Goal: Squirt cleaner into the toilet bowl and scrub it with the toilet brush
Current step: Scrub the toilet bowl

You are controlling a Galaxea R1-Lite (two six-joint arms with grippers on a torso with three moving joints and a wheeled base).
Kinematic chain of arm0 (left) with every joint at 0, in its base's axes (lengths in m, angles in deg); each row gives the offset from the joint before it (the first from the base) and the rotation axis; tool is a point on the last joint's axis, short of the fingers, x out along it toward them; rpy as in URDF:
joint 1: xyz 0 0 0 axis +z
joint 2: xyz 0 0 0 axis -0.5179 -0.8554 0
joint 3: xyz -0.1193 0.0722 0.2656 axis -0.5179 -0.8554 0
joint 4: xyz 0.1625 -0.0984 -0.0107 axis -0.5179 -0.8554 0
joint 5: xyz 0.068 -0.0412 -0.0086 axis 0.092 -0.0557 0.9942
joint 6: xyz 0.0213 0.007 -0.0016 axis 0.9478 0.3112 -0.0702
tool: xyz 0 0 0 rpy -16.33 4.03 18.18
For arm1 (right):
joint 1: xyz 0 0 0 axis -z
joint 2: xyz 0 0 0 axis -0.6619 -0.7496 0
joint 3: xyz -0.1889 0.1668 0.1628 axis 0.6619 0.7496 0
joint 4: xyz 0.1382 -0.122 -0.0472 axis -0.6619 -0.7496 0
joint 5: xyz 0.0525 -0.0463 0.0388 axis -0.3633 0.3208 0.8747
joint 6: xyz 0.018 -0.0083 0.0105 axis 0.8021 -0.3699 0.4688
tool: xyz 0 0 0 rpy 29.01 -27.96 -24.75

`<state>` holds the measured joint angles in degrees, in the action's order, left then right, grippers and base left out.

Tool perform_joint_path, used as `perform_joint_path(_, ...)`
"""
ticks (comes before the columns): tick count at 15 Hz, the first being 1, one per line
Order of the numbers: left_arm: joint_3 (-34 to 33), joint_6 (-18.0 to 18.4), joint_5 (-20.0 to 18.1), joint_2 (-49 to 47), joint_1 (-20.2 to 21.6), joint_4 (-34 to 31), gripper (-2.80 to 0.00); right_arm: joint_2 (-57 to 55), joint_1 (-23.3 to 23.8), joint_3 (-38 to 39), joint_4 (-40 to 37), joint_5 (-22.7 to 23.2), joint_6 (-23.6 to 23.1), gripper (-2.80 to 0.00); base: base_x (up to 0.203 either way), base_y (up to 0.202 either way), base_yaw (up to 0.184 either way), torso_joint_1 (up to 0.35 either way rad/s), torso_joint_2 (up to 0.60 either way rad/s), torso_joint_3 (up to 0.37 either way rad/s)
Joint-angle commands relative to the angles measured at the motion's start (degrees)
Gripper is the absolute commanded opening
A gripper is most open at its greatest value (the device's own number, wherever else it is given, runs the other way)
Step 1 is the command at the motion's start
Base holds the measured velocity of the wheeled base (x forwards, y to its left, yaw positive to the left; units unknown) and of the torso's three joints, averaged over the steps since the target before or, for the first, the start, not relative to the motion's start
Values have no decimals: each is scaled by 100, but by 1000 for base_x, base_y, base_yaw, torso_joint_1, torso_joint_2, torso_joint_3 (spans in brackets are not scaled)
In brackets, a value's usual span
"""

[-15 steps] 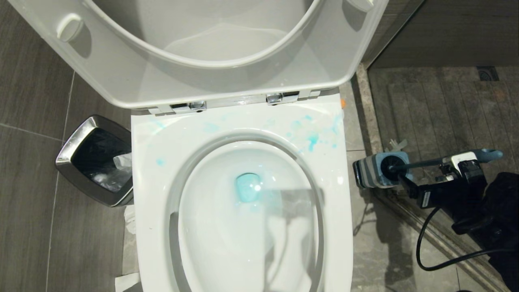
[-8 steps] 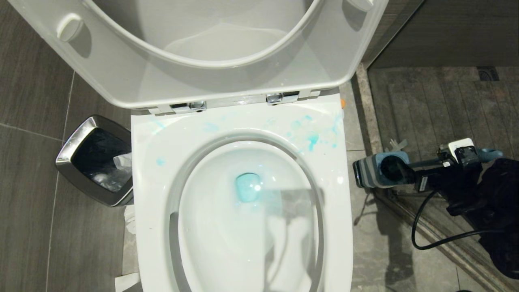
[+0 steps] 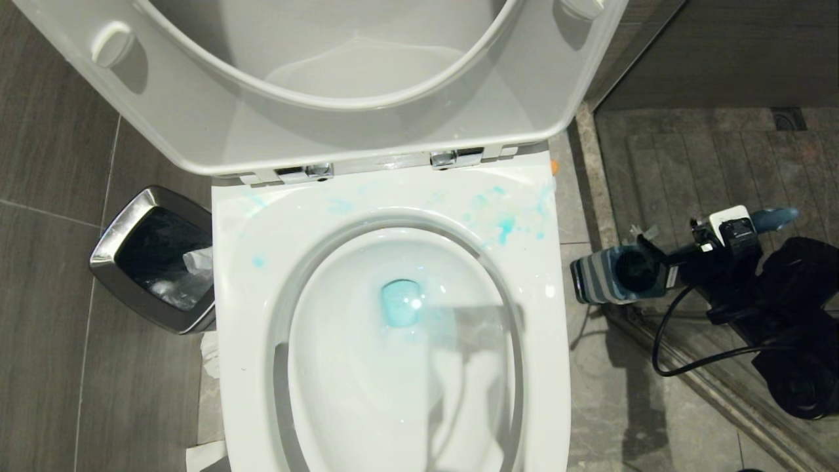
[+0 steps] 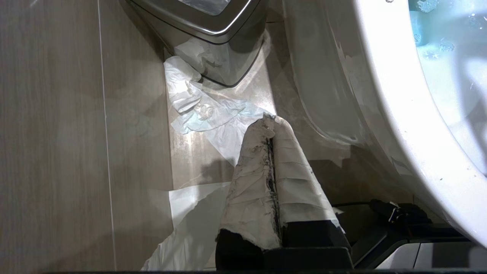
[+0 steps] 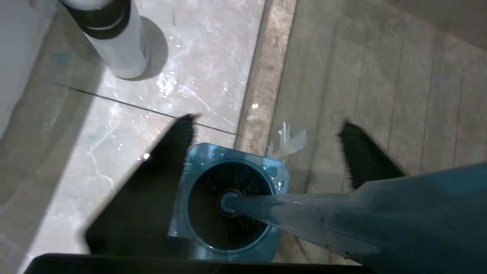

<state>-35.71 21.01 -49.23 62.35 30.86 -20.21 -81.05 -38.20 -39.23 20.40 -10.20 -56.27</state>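
Head view shows the toilet bowl (image 3: 393, 341) with seat and lid raised, turquoise cleaner (image 3: 400, 303) pooled in its water and splashed across the rear rim. No writing can be read anywhere. The toilet brush (image 5: 304, 217) stands head-down in its squarish blue holder (image 3: 613, 274) on the floor right of the bowl, handle leaning away to the right. The right claw (image 5: 266, 152) straddles the handle, fingers spread and not touching it. The left claw (image 4: 271, 152), paper-wrapped, is closed and empty near the steel-rimmed bin (image 3: 154, 259), which holds a black liner and crumpled paper.
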Motion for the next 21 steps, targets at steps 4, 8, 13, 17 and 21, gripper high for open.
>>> perform_joint_path(4,0,0,2,-5,-2,5,-280,176,-43,62,54,26,-17,-280,0,0,0,0,0,0)
perform_joint_path(8,0,0,2,-5,-2,-4,-280,257,-43,88,54,26,1,-280,0,0,0,0,0,0)
perform_joint_path(13,0,0,2,-5,-2,-4,-280,357,-69,248,54,26,-7,-280,0,0,0,0,0,0)
perform_joint_path(17,0,0,2,-5,-2,5,-280,664,-69,805,54,39,-24,-280,0,0,0,0,0,0)
perform_joint_path(21,0,0,2,-5,-2,5,-280,1386,-69,1315,54,19,-6,-280,0,0,0,0,0,0)
